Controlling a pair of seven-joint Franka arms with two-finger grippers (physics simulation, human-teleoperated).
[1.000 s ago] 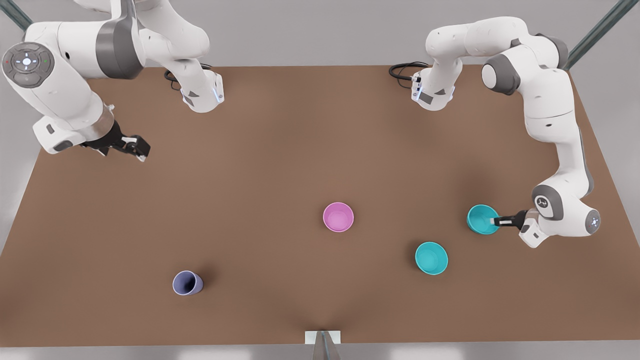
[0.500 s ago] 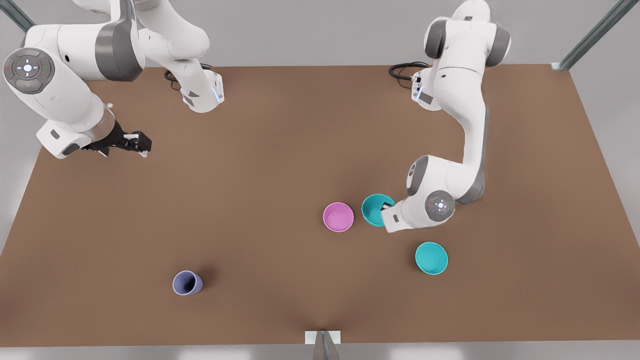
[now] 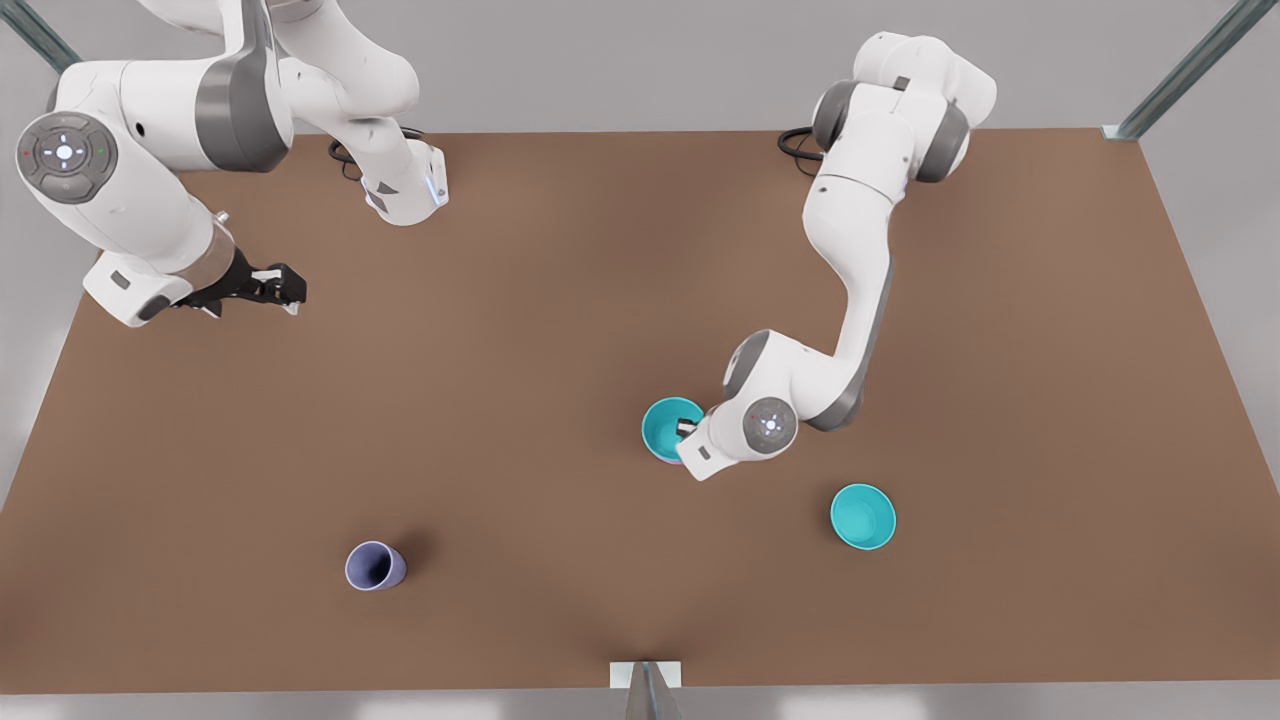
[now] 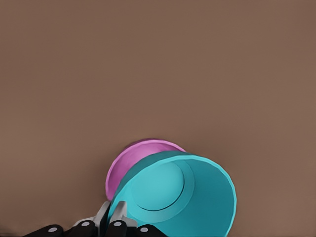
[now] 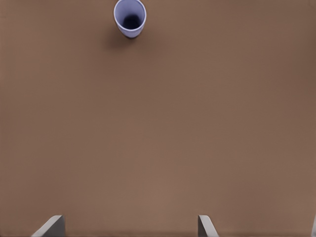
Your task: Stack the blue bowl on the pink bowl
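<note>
The blue bowl (image 3: 664,424) hangs over the pink bowl (image 3: 667,461), hiding all but a thin pink edge in the front view. My left gripper (image 3: 686,430), on the arm at the front view's right, is shut on the blue bowl's rim. In the left wrist view the blue bowl (image 4: 197,197) is tilted and partly covers the pink bowl (image 4: 123,165), with one of my fingers (image 4: 118,215) on its rim. I cannot tell whether the two bowls touch. My right gripper (image 3: 285,292) waits open above the table at the front view's far left.
A second teal bowl (image 3: 863,516) stands on the brown table (image 3: 560,300) toward the front view's right. A lavender cup (image 3: 374,566) stands near the front left, also seen as the cup (image 5: 130,17) in the right wrist view. Arm bases sit at the back edge.
My left gripper has carried the blue bowl from the front view's right across to over the pink bowl. The right arm has barely shifted.
</note>
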